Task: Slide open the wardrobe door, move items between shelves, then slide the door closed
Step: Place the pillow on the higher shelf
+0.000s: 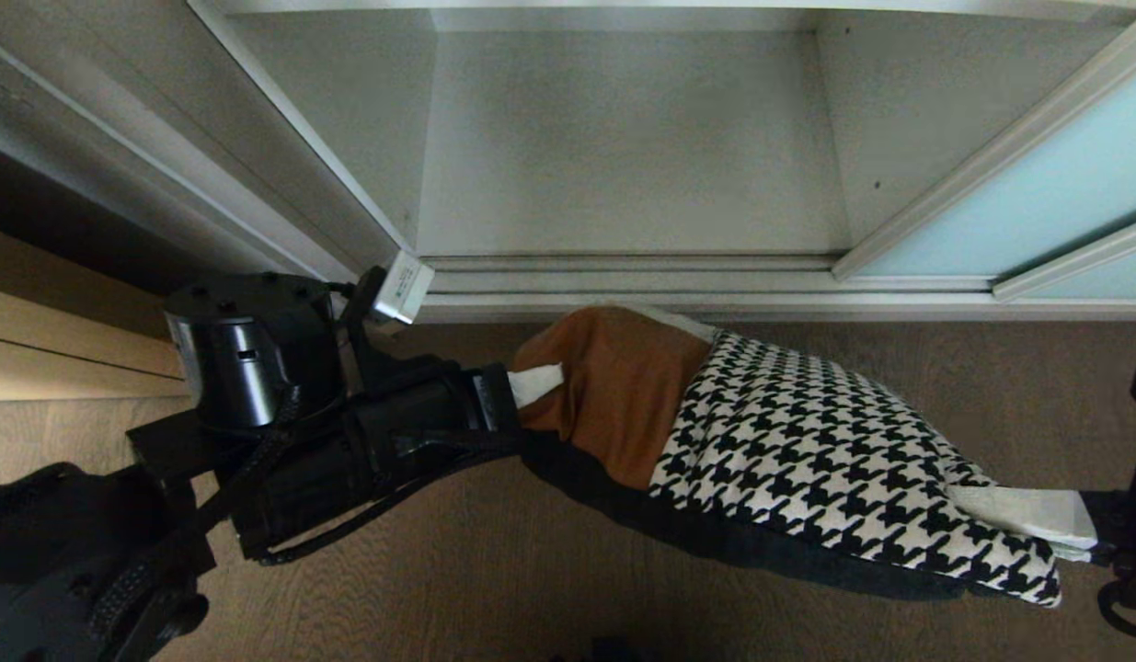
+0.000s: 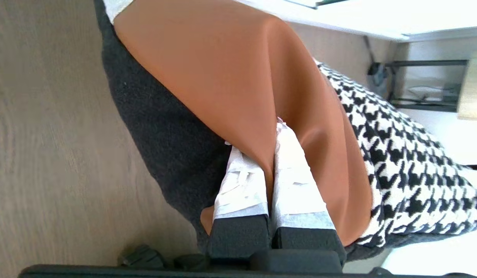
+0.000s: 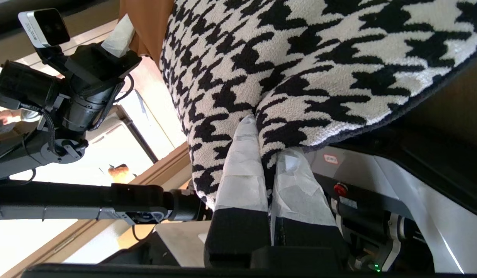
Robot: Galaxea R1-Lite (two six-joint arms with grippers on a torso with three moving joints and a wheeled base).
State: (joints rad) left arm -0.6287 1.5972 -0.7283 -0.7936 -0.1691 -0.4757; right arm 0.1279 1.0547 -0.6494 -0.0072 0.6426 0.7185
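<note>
The cushion [image 1: 788,441], tan-brown leather beside black-and-white houndstooth with black backing, hangs above the floor in front of the wardrobe, slanting down to the right. My left gripper [image 1: 535,386] is shut on its leather corner [image 2: 223,65], with a fold of leather pinched between the taped fingers [image 2: 296,185]. At the opposite corner my right gripper [image 1: 968,504] is shut on the houndstooth edge [image 3: 300,58]. The sliding wardrobe door [image 1: 1037,211], pale aqua glass, stands slid to the right. This leaves the white interior and its bottom shelf [image 1: 623,147] open behind the cushion.
The door track [image 1: 623,276] runs along the wardrobe's front edge just behind the cushion. A tan wooden panel [image 1: 52,322] stands at the left. Brown wood floor [image 1: 531,570] lies under the cushion. My own base [image 3: 377,181] shows below the right gripper.
</note>
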